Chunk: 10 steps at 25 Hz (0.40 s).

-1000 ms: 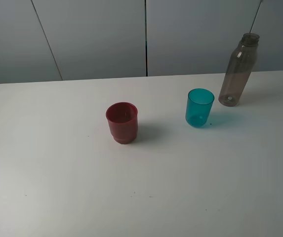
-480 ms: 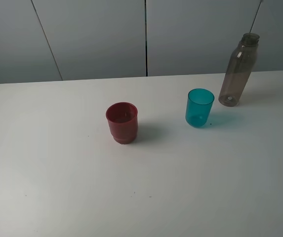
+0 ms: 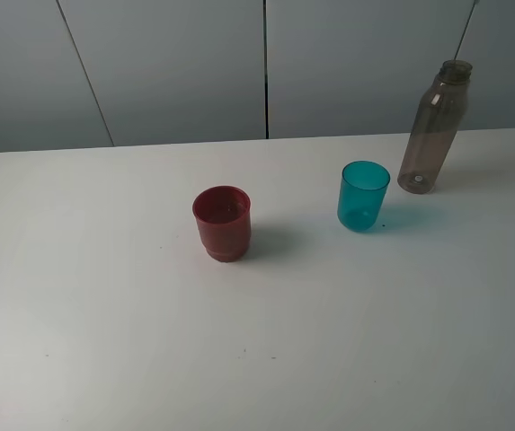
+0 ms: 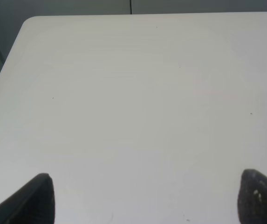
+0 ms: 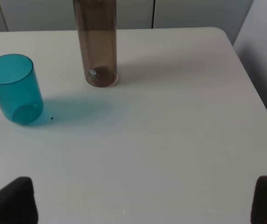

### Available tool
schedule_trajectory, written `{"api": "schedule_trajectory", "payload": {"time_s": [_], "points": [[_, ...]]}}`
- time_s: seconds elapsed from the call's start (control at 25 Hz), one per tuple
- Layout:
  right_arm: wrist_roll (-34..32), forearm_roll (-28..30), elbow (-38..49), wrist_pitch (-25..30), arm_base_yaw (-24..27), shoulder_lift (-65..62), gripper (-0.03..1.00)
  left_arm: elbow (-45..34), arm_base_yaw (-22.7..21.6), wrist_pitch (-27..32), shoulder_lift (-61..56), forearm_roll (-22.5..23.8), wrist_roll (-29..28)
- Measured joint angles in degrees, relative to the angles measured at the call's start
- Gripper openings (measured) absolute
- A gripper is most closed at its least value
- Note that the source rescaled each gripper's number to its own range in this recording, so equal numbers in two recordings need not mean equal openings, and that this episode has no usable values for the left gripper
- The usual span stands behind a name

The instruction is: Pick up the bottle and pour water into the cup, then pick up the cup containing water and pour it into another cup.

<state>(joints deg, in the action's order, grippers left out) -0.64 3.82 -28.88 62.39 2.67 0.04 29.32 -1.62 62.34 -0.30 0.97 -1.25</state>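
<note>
The grey-brown translucent bottle (image 3: 434, 127) stands upright at the back right of the white table (image 3: 104, 323). The teal cup (image 3: 363, 195) stands just left of it and nearer the front. The dark red cup (image 3: 222, 222) stands near the middle. No gripper shows in the exterior view. In the right wrist view the bottle (image 5: 96, 44) and teal cup (image 5: 14, 88) lie ahead of my open right gripper (image 5: 142, 205), well apart from it. My left gripper (image 4: 142, 198) is open over bare table, with only its fingertips (image 4: 35, 198) showing.
The table's right edge (image 5: 256, 100) runs well to the right of the bottle. Its far left corner (image 4: 28, 23) shows in the left wrist view. A grey panelled wall (image 3: 176, 67) stands behind the table.
</note>
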Motion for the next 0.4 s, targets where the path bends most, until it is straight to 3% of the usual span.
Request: {"api": "schedule_trajectory", "payload": {"time_s": [0.24, 0.4], "points": [[0.19, -0.11, 0.0, 0.0, -5.3, 0.0, 1.0, 0.0, 0.0, 0.0, 0.0, 0.0, 0.0], [0.19, -0.11, 0.0, 0.0, -5.95, 0.0, 1.0, 0.0, 0.0, 0.0, 0.0, 0.0, 0.0]]}}
